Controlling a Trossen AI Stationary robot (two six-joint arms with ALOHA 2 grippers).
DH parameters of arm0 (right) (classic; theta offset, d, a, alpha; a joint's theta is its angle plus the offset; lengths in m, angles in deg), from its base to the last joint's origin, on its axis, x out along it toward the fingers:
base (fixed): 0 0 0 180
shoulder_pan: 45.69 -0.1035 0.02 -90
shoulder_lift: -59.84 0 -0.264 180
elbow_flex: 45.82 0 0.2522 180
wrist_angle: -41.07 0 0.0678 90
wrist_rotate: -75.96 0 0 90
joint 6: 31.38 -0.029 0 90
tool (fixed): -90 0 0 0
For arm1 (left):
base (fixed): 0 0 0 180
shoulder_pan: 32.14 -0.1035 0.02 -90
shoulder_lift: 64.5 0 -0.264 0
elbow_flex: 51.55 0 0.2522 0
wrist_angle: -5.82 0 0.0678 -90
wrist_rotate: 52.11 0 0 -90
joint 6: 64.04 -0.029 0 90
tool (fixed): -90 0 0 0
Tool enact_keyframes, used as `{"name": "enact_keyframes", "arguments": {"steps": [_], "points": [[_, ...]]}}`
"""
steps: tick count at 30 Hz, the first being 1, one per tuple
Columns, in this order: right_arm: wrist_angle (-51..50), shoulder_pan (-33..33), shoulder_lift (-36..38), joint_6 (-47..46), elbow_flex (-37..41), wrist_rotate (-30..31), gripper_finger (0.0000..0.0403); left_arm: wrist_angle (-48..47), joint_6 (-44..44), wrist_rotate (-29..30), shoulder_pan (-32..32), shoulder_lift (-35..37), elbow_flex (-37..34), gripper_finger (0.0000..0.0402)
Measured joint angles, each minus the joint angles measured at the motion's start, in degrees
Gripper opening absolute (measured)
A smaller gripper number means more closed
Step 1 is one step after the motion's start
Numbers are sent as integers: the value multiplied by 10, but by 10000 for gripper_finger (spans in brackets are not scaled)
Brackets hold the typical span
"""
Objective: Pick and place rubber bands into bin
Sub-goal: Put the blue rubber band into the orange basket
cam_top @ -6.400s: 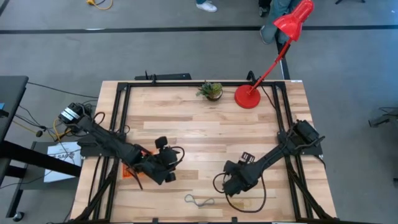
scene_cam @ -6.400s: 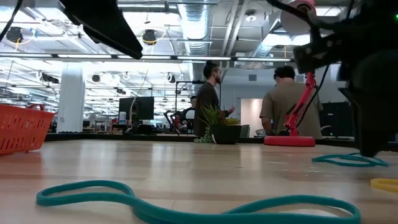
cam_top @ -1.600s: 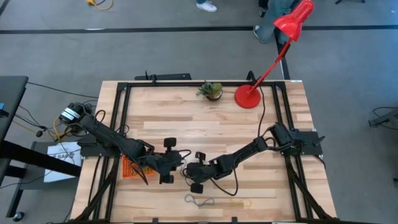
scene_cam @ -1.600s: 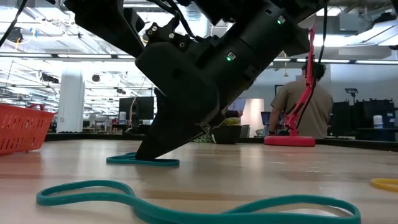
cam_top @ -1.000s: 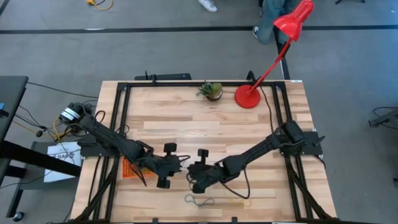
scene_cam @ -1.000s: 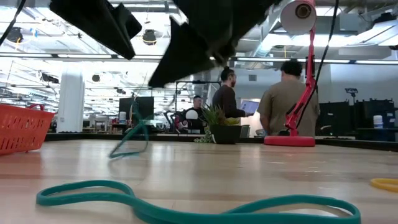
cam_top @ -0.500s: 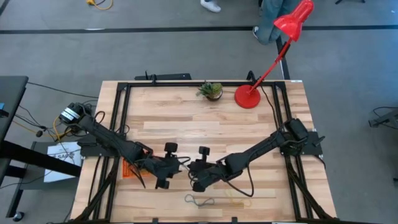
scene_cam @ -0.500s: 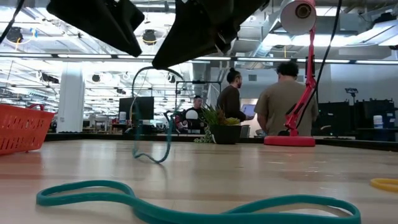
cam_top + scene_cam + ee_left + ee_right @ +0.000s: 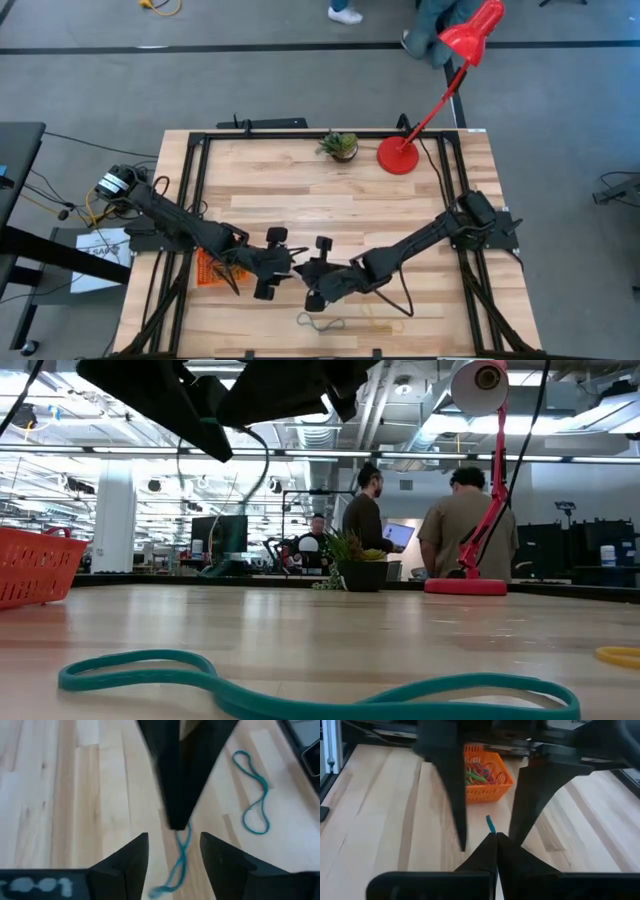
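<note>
From above, the two dark arms meet over the middle of the pale wooden table (image 9: 330,200), the left gripper (image 9: 272,272) and the right gripper (image 9: 312,280) almost tip to tip just beside the small bright orange plastic bin (image 9: 207,268), while a thin grey loop of rubber (image 9: 321,323) lies on the boards further from the bin. At table height, a teal rubber band (image 9: 255,485) hangs from the dark fingers overhead and a larger teal loop (image 9: 300,685) sprawls in the foreground; two people stand in the room behind. The left wrist camera shows its own fingers (image 9: 125,865) partly open, with the other arm's tip coming down between them and the teal band (image 9: 179,855) dangling from it. The right wrist camera shows its fingers (image 9: 485,855) pressed together, pinching the band (image 9: 491,825), with the bin (image 9: 487,782), already holding coloured bands, just beyond. This looks like a handover; next, the left fingers should close on the band as the right lets go.
</note>
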Motion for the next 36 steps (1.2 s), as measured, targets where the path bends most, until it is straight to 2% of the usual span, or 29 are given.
{"name": "enact_keyframes", "arguments": {"steps": [4,11,18,23,30,36], "points": [[-1,0,0,1,0,1,0,-22,-2,20,1,0,0,132],[-25,5,0,-5,0,0,3,-42,-2,27,2,0,0,13],[-80,13,0,-46,0,0,42,-46,-2,28,2,0,0,3],[-117,19,0,-88,0,-2,71,-89,7,39,2,0,0,2],[-156,25,0,-125,0,-15,78,-246,104,59,16,1,1,1],[-163,25,0,-125,0,-16,78,-448,279,72,67,12,53,0]]}}
